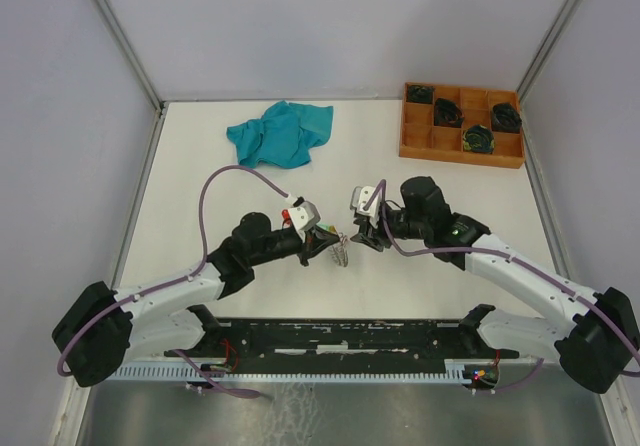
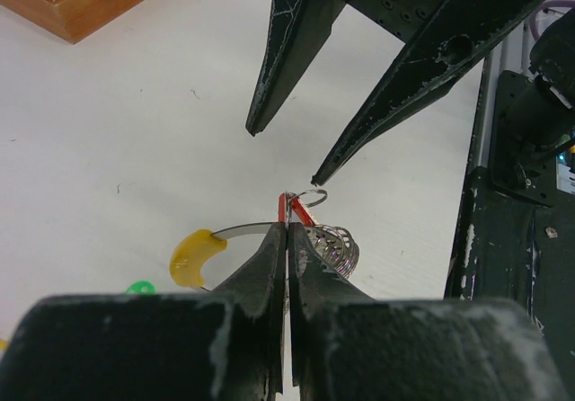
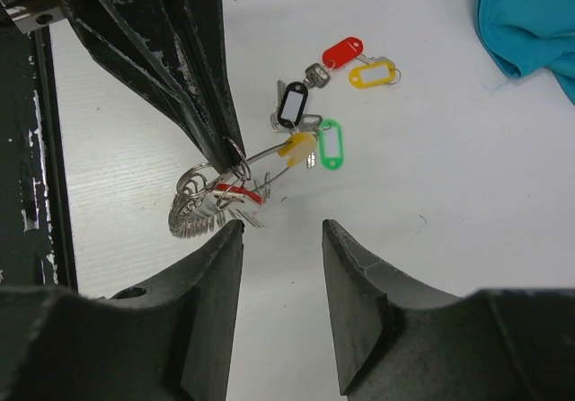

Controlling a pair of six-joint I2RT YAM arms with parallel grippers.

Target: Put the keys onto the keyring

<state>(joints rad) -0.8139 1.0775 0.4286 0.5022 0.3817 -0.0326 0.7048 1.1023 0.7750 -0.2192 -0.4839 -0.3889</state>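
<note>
Left claw (image 2: 287, 226) is clamped on the keyring (image 2: 235, 231); right claw (image 3: 283, 230) stands apart just beside it; keys (image 3: 294, 104) lie near it.

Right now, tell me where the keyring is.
In the right wrist view, the keyring is pinched in the left gripper, just ahead of the open right gripper, its yellow sleeve beside the green-tagged key.

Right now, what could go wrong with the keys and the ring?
The left gripper pinches the thin keyring with just its tips, so it might slip or twist. The open right gripper sits close to the silver bunch by the ring and could knock it.
</note>
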